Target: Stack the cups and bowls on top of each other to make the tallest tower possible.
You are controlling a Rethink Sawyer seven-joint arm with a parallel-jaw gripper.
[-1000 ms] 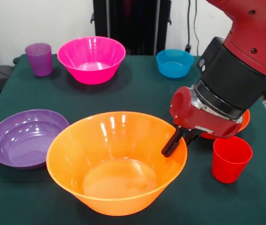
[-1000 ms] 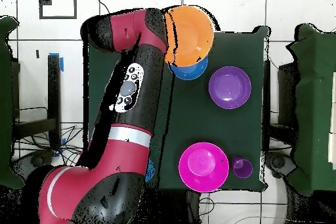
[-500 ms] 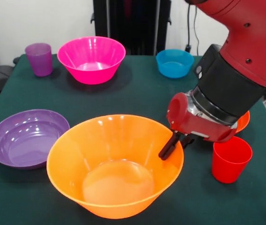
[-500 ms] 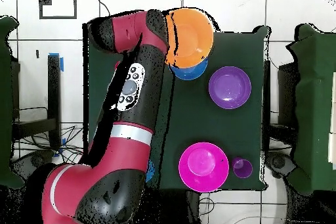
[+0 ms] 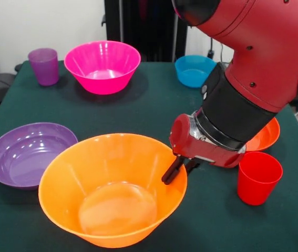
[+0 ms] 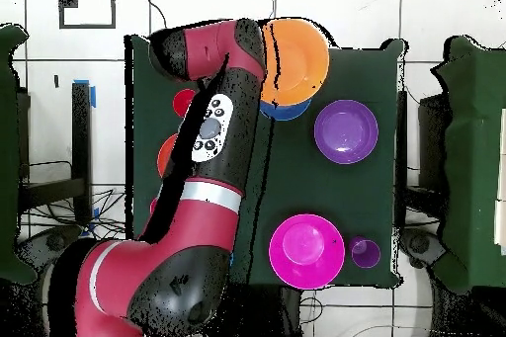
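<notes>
Red and black casing of the arm [image 5: 254, 68] is filling the upper right of the front view, slanting down toward the lower centre. Below it, the big orange bowl [image 5: 112, 189] is sitting tilted at the bottom centre, apparently raised off the green counter [image 5: 154, 105]. The gripper [image 5: 177, 169] is gripping the bowl's right-hand rim, with one dark finger reaching inside the wall and the other hidden behind it, so the fingers are pinching the rim. From the fingers, the bowl is hanging wholly to the left and downward in the frame, mouth upward.

In the overhead view a blue bowl [image 6: 287, 110] is peeking out from just under the orange bowl's [image 6: 295, 56] edge at the top centre; that overlap looks like the relation the next placement depends on, with the orange one needing to settle centred over it. I cannot tell how high it is hanging above the blue one.

Elsewhere, the purple bowl [image 5: 28, 153] is lying at the left, the pink bowl [image 5: 102, 65] at the upper left, a red-orange bowl [image 5: 264, 135] is peeking from behind the arm at right, and a smaller blue bowl [image 5: 193, 70] is at the upper centre. Smallest are the red cup [image 5: 258, 177] at lower right and the purple cup [image 5: 44, 65] at the far upper left.
</notes>
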